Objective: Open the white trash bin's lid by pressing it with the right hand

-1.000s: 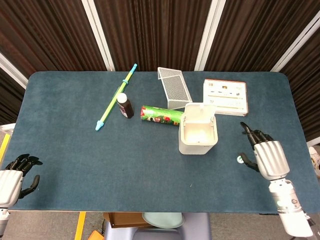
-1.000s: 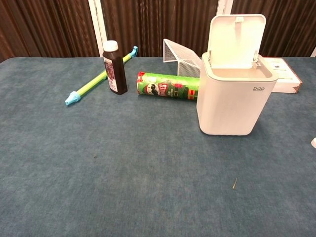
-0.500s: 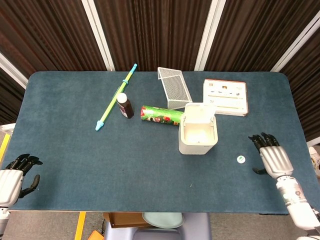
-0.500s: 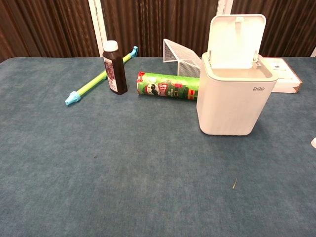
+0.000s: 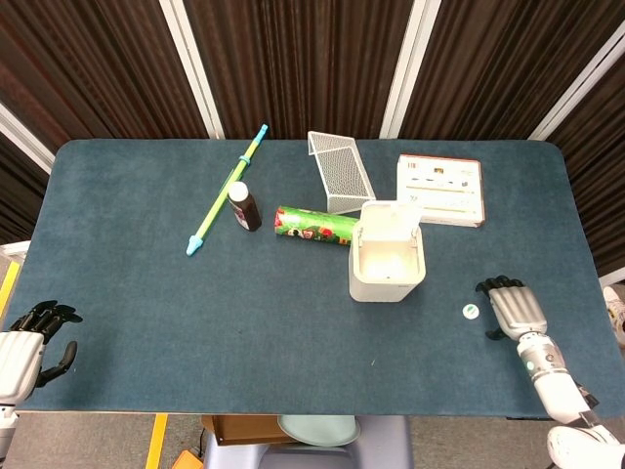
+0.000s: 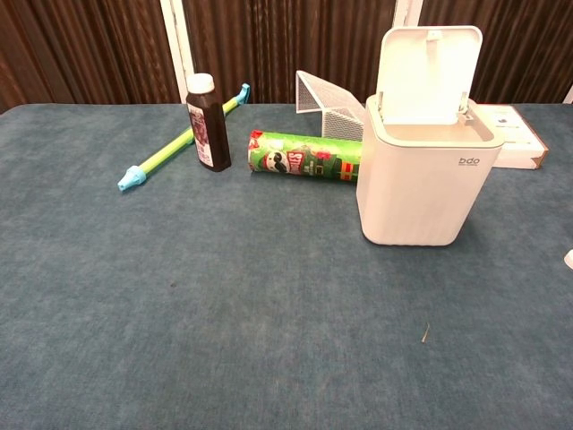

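The white trash bin [image 5: 388,265] stands right of the table's middle with its lid [image 5: 393,212] swung up, so the empty inside shows. In the chest view the bin [image 6: 424,184] has its lid [image 6: 428,73] upright behind the opening. My right hand [image 5: 510,306] lies low over the table's front right, well to the right of the bin, fingers apart and holding nothing. My left hand [image 5: 24,347] hangs off the front left corner, fingers spread and empty. Neither hand shows in the chest view.
Behind the bin lie a green chip can [image 5: 314,226], a dark bottle [image 5: 243,206], a green-blue stick [image 5: 227,190], a wire mesh rack [image 5: 338,171] and a flat box [image 5: 440,189]. A small white disc [image 5: 470,312] sits just left of my right hand.
My right hand has drawn back from beside the bin toward the front right edge and sunk lower. The lid stays up and the left hand has not moved.
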